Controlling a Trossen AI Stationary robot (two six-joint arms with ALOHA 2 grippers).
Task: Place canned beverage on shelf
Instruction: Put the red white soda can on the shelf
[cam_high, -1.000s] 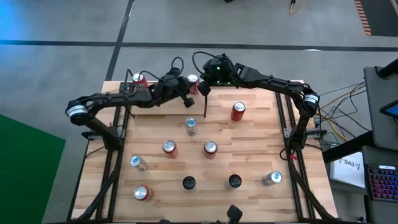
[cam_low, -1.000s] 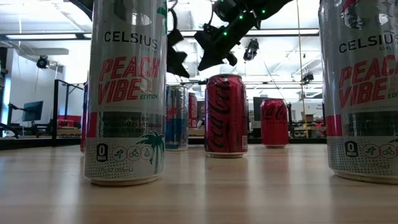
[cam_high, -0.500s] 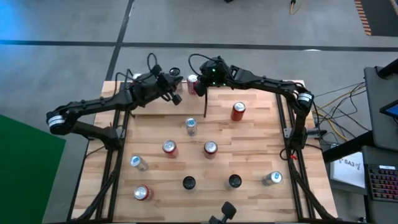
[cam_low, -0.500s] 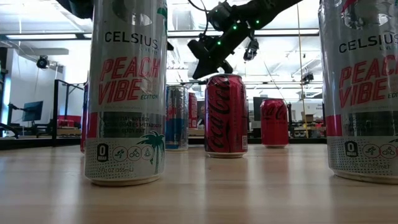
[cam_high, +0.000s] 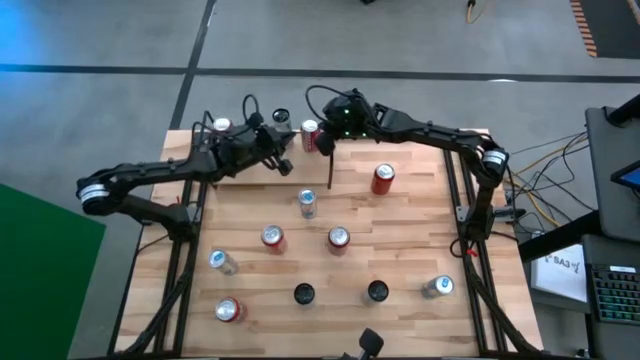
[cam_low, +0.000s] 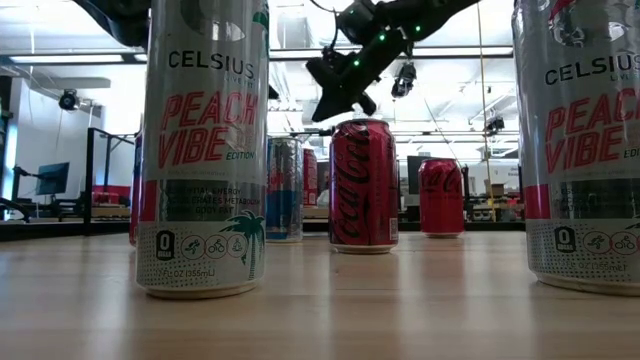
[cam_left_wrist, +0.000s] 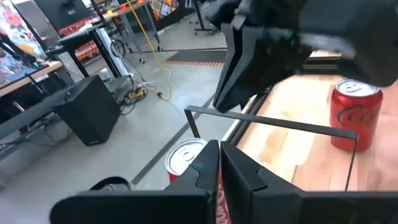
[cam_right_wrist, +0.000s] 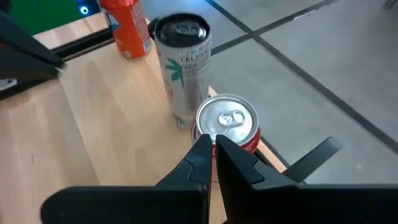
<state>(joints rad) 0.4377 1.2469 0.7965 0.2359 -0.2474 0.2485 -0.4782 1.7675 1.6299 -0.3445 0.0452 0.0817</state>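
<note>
The shelf (cam_high: 400, 215) is a pale, plain wood board at the far left of the table, edged with thin black rods, one upright rod (cam_high: 329, 173) near its far edge. Slim metal cans stand in a row along its far edge. At the far edge both pincers hover with fingers pressed together, gripping nothing: the left pincer (cam_high: 283, 163) beside a silver-topped red can (cam_high: 309, 130), the right pincer (cam_high: 325, 144) just above that can, a tall silver can (cam_right_wrist: 183, 62) behind it.

Light wood shelf (cam_high: 410, 245) carries three upright cans (cam_high: 338, 238)
</note>
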